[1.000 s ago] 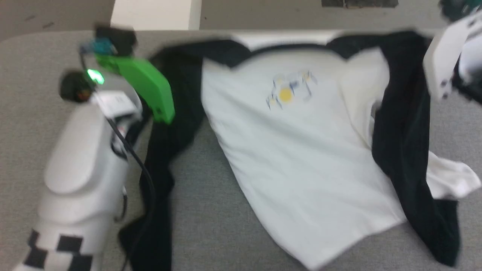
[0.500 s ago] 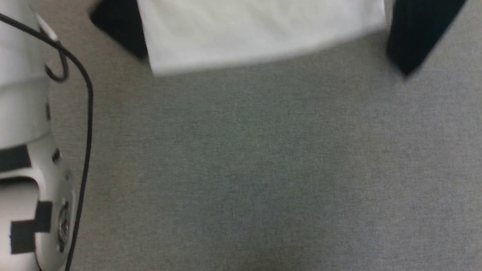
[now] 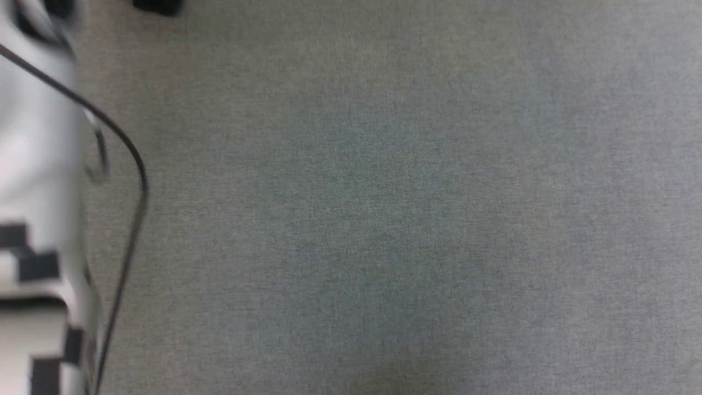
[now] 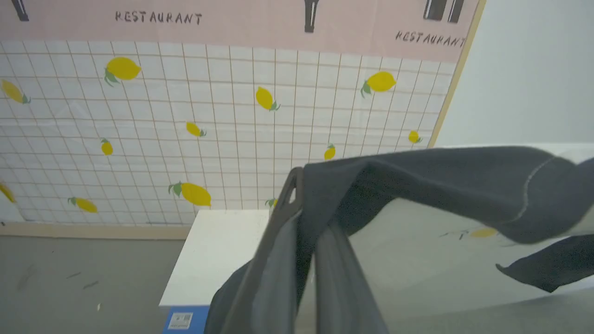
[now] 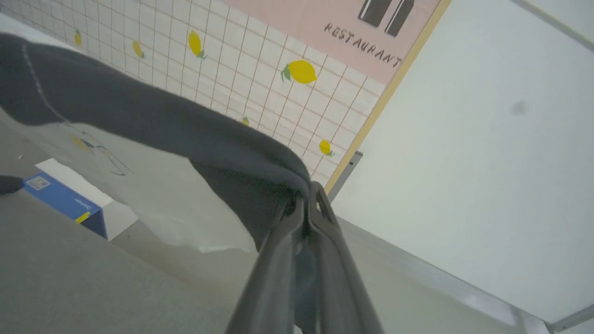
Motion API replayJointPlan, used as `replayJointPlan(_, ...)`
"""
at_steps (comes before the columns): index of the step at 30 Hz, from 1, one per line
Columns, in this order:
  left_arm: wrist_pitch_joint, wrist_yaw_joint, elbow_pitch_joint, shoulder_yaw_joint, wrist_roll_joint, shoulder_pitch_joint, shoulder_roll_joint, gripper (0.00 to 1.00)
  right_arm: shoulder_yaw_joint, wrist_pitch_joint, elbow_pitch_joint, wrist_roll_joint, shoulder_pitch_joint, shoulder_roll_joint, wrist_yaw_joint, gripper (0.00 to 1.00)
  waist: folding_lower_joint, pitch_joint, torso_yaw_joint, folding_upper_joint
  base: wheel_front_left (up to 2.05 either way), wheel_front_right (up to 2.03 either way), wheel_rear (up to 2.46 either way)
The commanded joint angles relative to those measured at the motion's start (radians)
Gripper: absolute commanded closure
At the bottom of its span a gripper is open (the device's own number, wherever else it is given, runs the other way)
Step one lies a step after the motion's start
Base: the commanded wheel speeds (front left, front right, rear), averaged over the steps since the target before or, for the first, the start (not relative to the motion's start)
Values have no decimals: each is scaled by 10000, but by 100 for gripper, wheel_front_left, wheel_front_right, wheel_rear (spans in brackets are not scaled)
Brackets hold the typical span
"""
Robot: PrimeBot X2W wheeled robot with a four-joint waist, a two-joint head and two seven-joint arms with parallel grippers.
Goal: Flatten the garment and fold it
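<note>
The left gripper (image 4: 301,204) was clamped on the garment (image 4: 441,181), its two dark fingers pressed together with black cloth bunched over them. From there a black sleeve stretched away to that view's right, held up in front of the lemon-patterned wall (image 4: 185,116) and above a white cabinet (image 4: 218,250). The right gripper (image 5: 310,199) pinched black cloth in the same way, its fingertips tight together. In the right wrist view the shirt's white torso (image 5: 158,199) hung beneath the black band, its yellow-and-blue print (image 5: 88,144) showing faintly, with a blue box (image 5: 60,199) beyond it. The head view looked down on the grey table (image 3: 384,219), with the pale left forearm (image 3: 33,137) and its black cable (image 3: 134,164) along the left edge. A dark scrap (image 3: 156,5) at the top edge was perhaps a sleeve end, but it was too blurred to tell.
</note>
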Motion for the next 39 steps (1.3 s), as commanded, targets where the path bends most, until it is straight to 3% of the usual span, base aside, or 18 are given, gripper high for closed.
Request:
replayJointPlan(1, 30, -88, 131, -98, 135, 676, 205, 100, 191, -30, 104, 282, 658, -121, -99, 100, -1, -322, 133, 0, 0, 0, 0)
replayJointPlan(6, 749, -583, 358, -652, -109, 3413, 309, 100, 1189, 27, -143, 1330, 3035, -496, -99, 100, -1, -1061, 224, 0, 0, 0, 0)
replayJointPlan(11, 1758, -927, -107, -1004, -859, 6073, 105, 100, 1262, 154, -829, 2291, 5524, -942, -99, 100, -1, -1943, 416, 0, 0, 0, 0)
replayJointPlan(14, 2202, -925, -798, -1099, -1334, 7712, -22, 100, 979, 246, -1490, 2632, 7160, -1074, -99, 100, -1, -2422, 431, 0, 0, 0, 0)
replayJointPlan(18, 2376, -613, -1832, -944, -1935, 9677, -231, 100, 337, 620, -2423, 2809, 9222, -979, -99, 100, -1, -2844, 390, 0, 0, 0, 0)
replayJointPlan(25, 2467, 116, -3330, -683, -2496, 12241, -475, 100, -1323, 1717, -4144, 2432, 12215, -303, -99, 100, -1, -3307, 319, 0, 0, 0, 0)
replayJointPlan(31, 2854, 690, -4240, -696, -2516, 13763, -356, 100, -3033, 3275, -5604, 1682, 14403, 906, -99, 100, -1, -3609, 349, 0, 0, 0, 0)
replayJointPlan(35, 3083, 832, -4507, -850, -2515, 14206, -349, 100, -3560, 4279, -6248, 1337, 15411, 1627, -99, 100, -1, -3644, 367, 0, 0, 0, 0)
replayJointPlan(39, 3124, 827, -4277, -1163, -2369, 14266, -438, 100, -3648, 4486, -6167, 1093, 15787, 1974, -99, 100, -1, -3643, 355, 0, 0, 0, 0)
